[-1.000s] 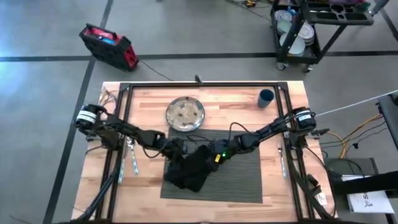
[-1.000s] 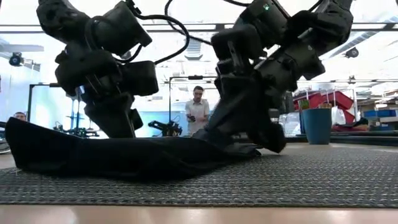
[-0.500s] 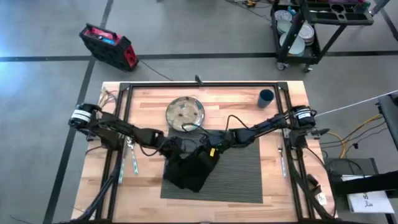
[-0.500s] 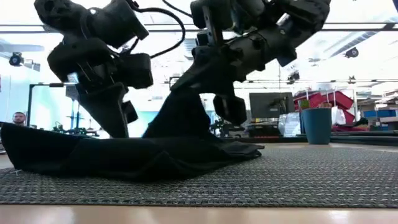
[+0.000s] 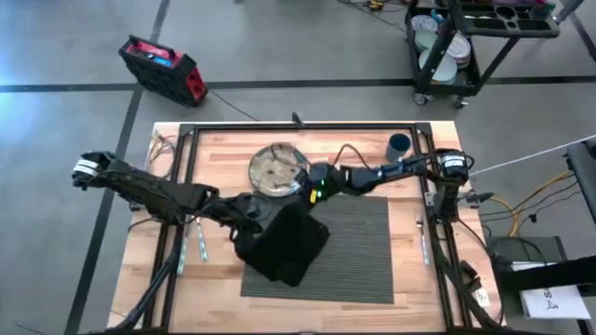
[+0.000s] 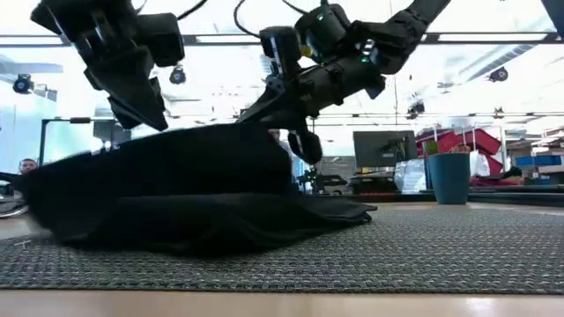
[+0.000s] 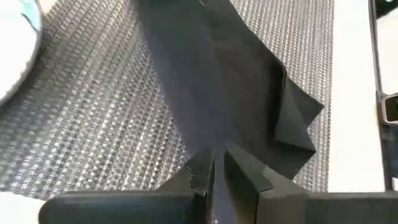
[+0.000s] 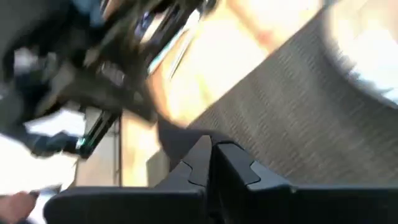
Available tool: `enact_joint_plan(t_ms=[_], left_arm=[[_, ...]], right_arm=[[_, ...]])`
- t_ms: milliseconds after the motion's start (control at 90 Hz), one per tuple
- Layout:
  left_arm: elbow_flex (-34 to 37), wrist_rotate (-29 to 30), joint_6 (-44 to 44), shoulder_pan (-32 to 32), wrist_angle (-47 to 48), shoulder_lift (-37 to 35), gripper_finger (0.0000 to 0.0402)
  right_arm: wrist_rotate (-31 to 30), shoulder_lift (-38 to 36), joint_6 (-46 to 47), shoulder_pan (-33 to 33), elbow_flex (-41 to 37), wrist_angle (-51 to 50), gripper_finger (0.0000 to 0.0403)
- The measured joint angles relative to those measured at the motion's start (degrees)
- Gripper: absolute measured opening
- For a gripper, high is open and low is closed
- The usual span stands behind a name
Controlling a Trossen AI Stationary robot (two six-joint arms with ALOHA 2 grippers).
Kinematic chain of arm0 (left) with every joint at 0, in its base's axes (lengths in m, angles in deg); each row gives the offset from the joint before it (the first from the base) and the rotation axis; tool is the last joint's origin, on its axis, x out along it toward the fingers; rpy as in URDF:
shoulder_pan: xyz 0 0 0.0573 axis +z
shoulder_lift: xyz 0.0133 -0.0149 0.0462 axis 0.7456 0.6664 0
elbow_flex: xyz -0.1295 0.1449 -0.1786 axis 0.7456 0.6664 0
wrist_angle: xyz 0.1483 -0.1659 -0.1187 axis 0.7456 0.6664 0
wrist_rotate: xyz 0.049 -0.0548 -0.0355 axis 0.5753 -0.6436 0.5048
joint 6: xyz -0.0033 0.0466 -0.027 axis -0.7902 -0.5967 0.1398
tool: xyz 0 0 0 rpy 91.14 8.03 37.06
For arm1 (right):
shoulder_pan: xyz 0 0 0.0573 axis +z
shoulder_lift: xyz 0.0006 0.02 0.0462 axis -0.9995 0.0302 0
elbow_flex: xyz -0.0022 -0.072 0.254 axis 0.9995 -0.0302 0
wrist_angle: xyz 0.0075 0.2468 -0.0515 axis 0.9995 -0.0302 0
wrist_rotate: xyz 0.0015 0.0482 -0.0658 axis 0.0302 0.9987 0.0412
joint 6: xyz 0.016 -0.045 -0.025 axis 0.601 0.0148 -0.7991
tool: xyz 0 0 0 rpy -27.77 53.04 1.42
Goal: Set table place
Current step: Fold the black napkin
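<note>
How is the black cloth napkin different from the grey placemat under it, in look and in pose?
The black napkin is plain and smooth, while the placemat is grey with fine ribbed stripes. The napkin is crumpled and partly lifted, pinched by the left gripper and the right gripper; the placemat lies flat on the table. The napkin covers only the left part of the much wider placemat. Both are dark textiles.

You find no text, label, brand, number or sign that can be read in any view. The white sheet (image 5: 549, 302) at about 4 o'clock beside the tabletop (image 5: 410, 288) carries dark marks, but they are too small for you to make out.
</note>
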Motion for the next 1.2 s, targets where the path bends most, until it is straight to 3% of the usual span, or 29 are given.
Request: enact_joint_plan(t_ms=[222,478,656,867,1022,1200], left_arm=[[0.07,0.68,-1.36,-0.24,-0.86,5.88,0.0020],[0.04,-3.72,-1.73,-0.26,-9.66,13.47,0.0020],[0.02,-2.41,-2.35,0.06,-13.71,17.79,0.0020],[0.02,3.61,-4.49,2.02,-15.45,20.13,0.0020],[0.02,3.92,-8.11,4.81,-15.86,19.67,0.0020],[0.02,4.24,-10.20,9.30,-15.32,19.18,0.0020]], right_arm=[[1.06,-0.11,-6.12,-0.52,0.07,-2.24,0.0032],[-0.65,0.07,-5.27,1.63,-1.15,-2.22,0.0150],[-1.58,0.11,-3.70,2.32,-2.63,-5.58,0.0206],[-5.17,0.11,0.42,6.58,-4.64,-5.11,0.0215],[-11.69,0.11,3.07,11.34,-5.63,-5.29,0.0204],[-14.37,0.11,5.50,16.13,-5.60,-2.33,0.0194]])
